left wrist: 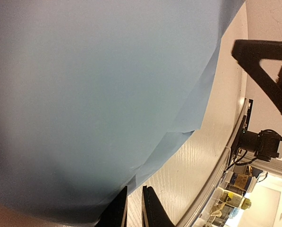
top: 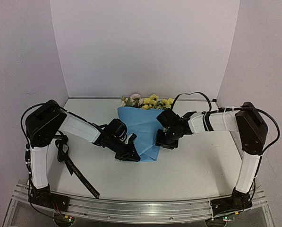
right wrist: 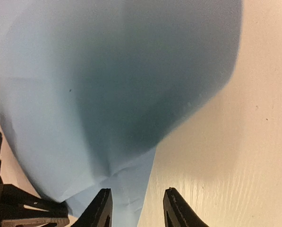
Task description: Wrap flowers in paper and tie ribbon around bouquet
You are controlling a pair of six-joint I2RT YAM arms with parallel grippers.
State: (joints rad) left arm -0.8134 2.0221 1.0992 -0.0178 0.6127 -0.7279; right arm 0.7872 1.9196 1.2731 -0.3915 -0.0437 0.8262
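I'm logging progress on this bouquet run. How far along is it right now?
Done: the paper is folded into a cone around the flowers, blooms showing at the top. In hand: both grippers are at the cone's lower end, the left gripper with jaws nearly closed, the right gripper with jaws open at the paper's edge. Left: the ribbon lies loose on the table, untied.

White table (top: 202, 165): bouquet (top: 143, 132) lay mid-surface toward the far edge; ribbon (top: 81, 178) ran to the near-left edge.
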